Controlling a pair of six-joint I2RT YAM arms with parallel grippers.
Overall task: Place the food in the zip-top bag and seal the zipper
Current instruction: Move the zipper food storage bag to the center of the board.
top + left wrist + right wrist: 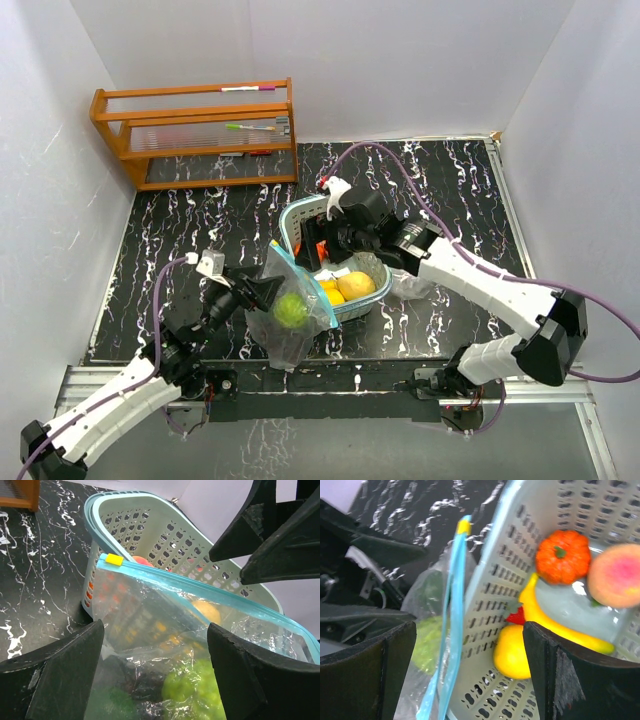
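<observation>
Your right gripper [470, 630] hung open and empty over the basket [490, 595]. It was nearer than the left to the food lying there: an orange pumpkin [562, 555], a peach [615, 575], a banana [545, 620] and a lemon [512, 652]. The zip-top bag [150, 645] leaned on the basket's wall, its zipper [200, 592] running alongside, with 1 green fruit [195, 690] inside. Your left gripper [156, 630] stood wide open beside the bag.

Green fruit [291, 309] inside the bag [286, 341] (beside teal basket [360, 305])
</observation>
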